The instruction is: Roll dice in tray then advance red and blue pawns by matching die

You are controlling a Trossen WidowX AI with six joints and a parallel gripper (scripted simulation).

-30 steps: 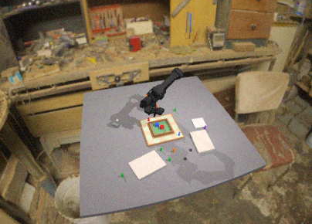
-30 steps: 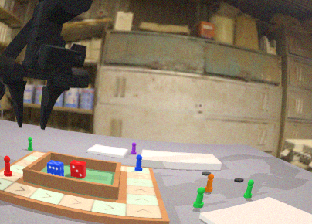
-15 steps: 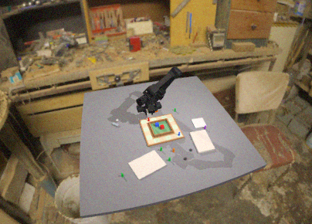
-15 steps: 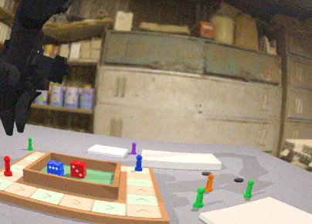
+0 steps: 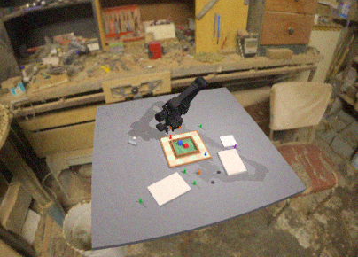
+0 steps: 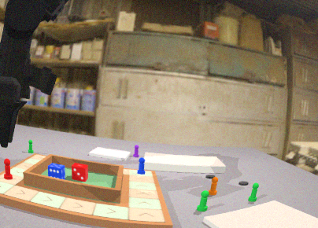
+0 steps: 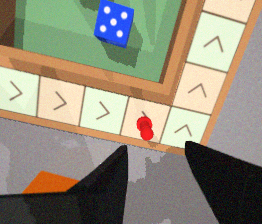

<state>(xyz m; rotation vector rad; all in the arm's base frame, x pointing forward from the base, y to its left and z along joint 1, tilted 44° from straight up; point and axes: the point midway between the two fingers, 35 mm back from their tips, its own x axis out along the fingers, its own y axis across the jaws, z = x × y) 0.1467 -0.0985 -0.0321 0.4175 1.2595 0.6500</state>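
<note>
The game board [image 5: 170, 158] [image 6: 146, 215] [image 7: 58, 102] lies mid-table with a walled green tray [image 6: 71, 186] [image 7: 170, 75] in its centre. The blue die [image 5: 180, 143] [image 6: 57, 171] [image 7: 113, 22] rests in the tray with five pips up. The red die [image 5: 186, 145] [image 6: 79, 171] rests beside it. The red pawn [image 5: 170, 136] [image 6: 7, 167] [image 7: 145, 127] stands upright on a track square near the board's corner. The blue pawn [image 5: 206, 153] [image 6: 141, 166] stands at the opposite corner. My gripper [image 5: 168, 128] [image 7: 155, 149] is half open and empty, just above and short of the red pawn, fingers either side of its line.
An orange block [image 7: 45, 182] lies on the table under the gripper. White cards [image 5: 168, 188] [image 5: 231, 161] [image 5: 228, 141] lie around the board. Spare green pawns [image 5: 141, 201] [image 6: 203, 200], an orange pawn [image 6: 213, 185], a purple pawn [image 6: 136, 150] and black discs [image 6: 243, 182] are scattered nearby.
</note>
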